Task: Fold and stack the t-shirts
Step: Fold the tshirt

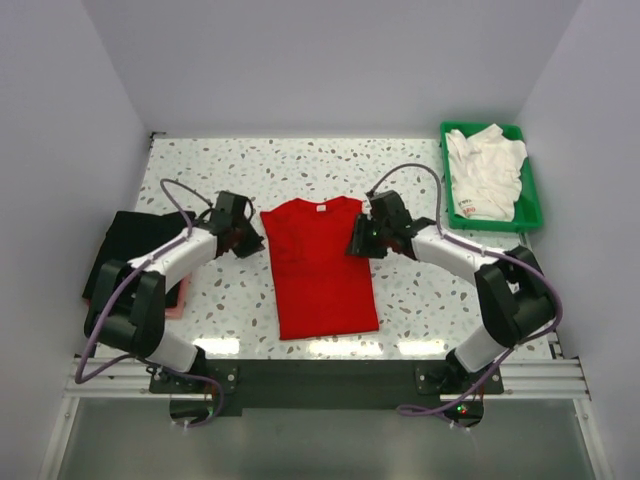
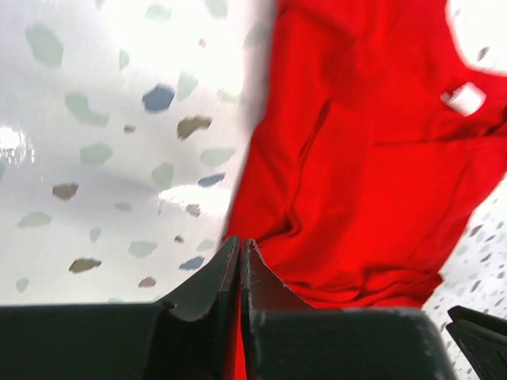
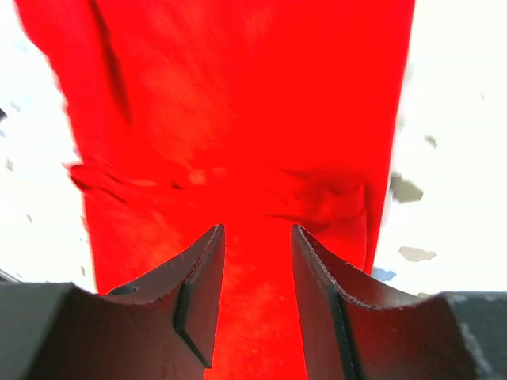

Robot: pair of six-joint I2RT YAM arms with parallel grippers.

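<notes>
The red t-shirt [image 1: 318, 270] lies flat at the middle of the speckled table [image 1: 430, 300]. Its collar and white neck label [image 1: 320, 209] point to 12 o'clock and its hem to 6 o'clock, and its sides appear turned in to make a long narrow panel. It looks light, thin and limp. It should drape and wrinkle when lifted, and a layer could slide off if only the top one is caught. The best hold is probably a pinch through every layer at the two upper corners, raised evenly.

At the shirt's 10 o'clock edge, the left gripper [image 2: 240, 244] has its fingers pressed together, tips at the cloth's border. Whether a sliver of fabric is caught between them cannot be told. At the 2 o'clock edge, the right gripper [image 3: 257, 233] stands with jaws apart over rumpled red cloth, gripping nothing.

A black t-shirt [image 1: 135, 235] sits at 9 o'clock near the table's left edge. White t-shirts [image 1: 485, 170] are heaped in a green tray [image 1: 530, 205] at 2 o'clock.
</notes>
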